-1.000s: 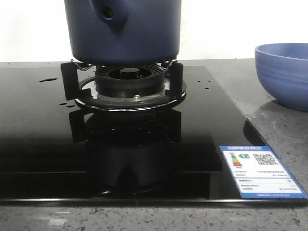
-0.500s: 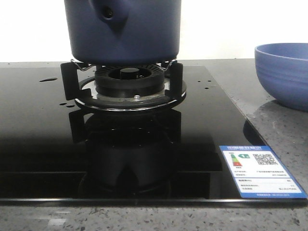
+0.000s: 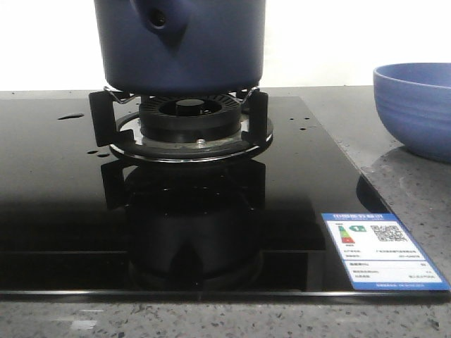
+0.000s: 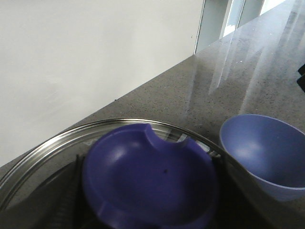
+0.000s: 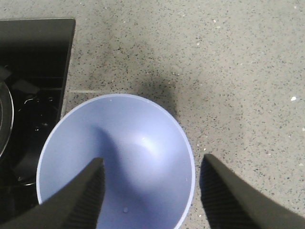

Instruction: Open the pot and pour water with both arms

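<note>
On the stove, front view:
Pot [image 3: 182,44]: dark navy, matte, cylindrical, cut off by the picture's upper edge; a tapered handle stub with a round hole faces the camera. It stands on the black burner grate [image 3: 180,125], over the burner.
Cooktop [image 3: 63,204]: glossy black glass under the pot, mirroring the pot and grate.
Water [image 3: 70,116]: a small glossy puddle on the glass left of the pot, with a few drops scattered on both sides of the grate.
Light blue bowl [image 3: 416,105]: right of the pot, well apart, on the grey speckled counter [image 3: 416,190].
Energy label [image 3: 380,250]: on the glass corner nearest the camera, right of the pot.

Left wrist view:
Lid [image 4: 57,157]: a steel-rimmed glass disc with a blurred navy knob [image 4: 150,179] at its middle, filling the lower part of the view close to the camera.
Bowl [image 4: 267,155]: beside the lid, on the counter.
Left gripper: its blurred dark fingers are on both sides of the knob.

Right wrist view:
Right gripper [image 5: 152,191]: fingers [image 5: 81,198] spread wide apart, holding nothing, poised over the bowl [image 5: 138,143].
Cooktop edge: beside the bowl, with small drops.
</note>
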